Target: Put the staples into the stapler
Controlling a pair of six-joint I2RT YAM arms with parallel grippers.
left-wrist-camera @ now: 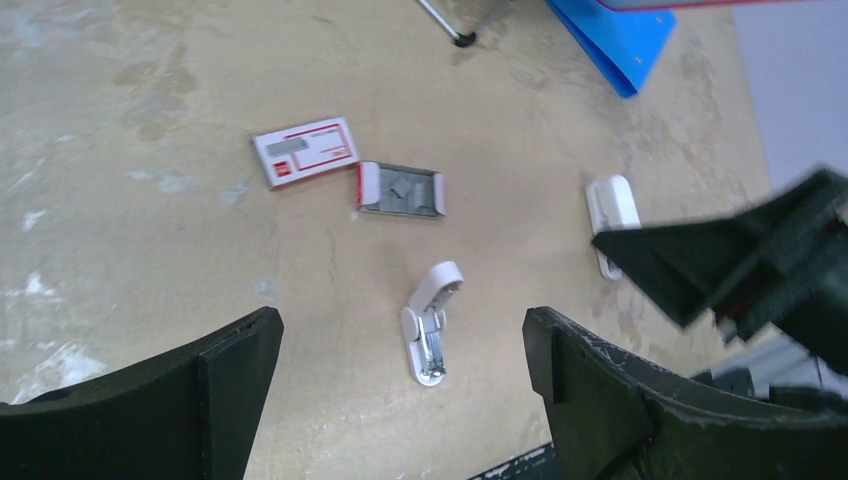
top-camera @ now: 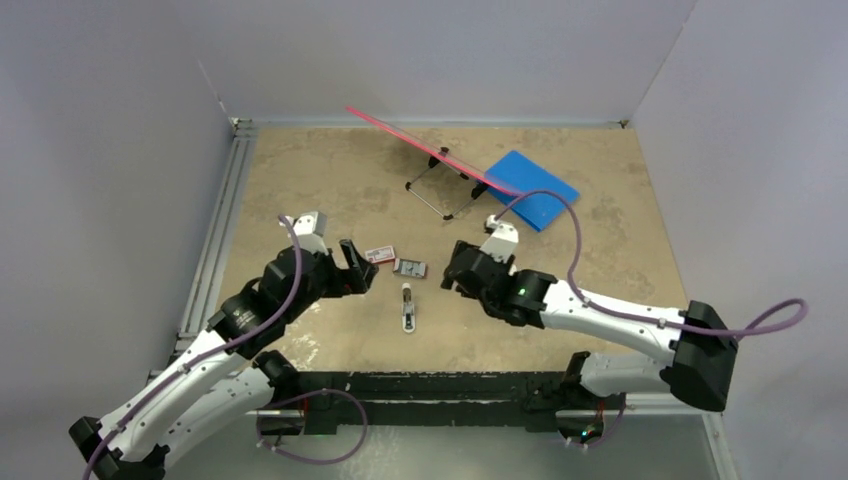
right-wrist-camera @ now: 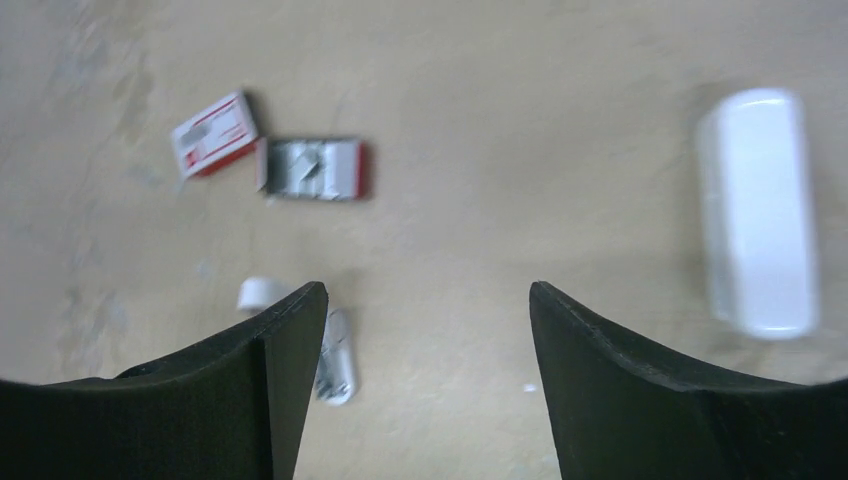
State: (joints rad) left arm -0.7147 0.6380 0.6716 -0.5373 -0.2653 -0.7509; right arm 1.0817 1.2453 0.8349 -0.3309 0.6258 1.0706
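Left wrist shows grey staples point(left-wrist-camera: 402, 189) in cardboard tray point(left-wrist-camera: 366, 186); both pairs of jaws wide.

1. The table point(top-camera: 330, 180) has a tan, mottled top like stone, with pale worn patches and scuffs
2. Plain pale grey panels close it in: a back wall point(top-camera: 430, 50), a left wall point(top-camera: 100, 150) and a right wall point(top-camera: 760, 150), meeting at the far corners
3. An aluminium rail point(top-camera: 222, 220) runs along the left edge, at the foot of the left wall
4. A black bar point(top-camera: 430, 385) lines the near edge
5. Light is even and soft, with faint shadows
6. Far right, a blue folder point(top-camera: 530, 188) lies flat beside a silver metal stand point(top-camera: 445, 190) carrying a tilted pink-edged sheet point(top-camera: 420, 145)
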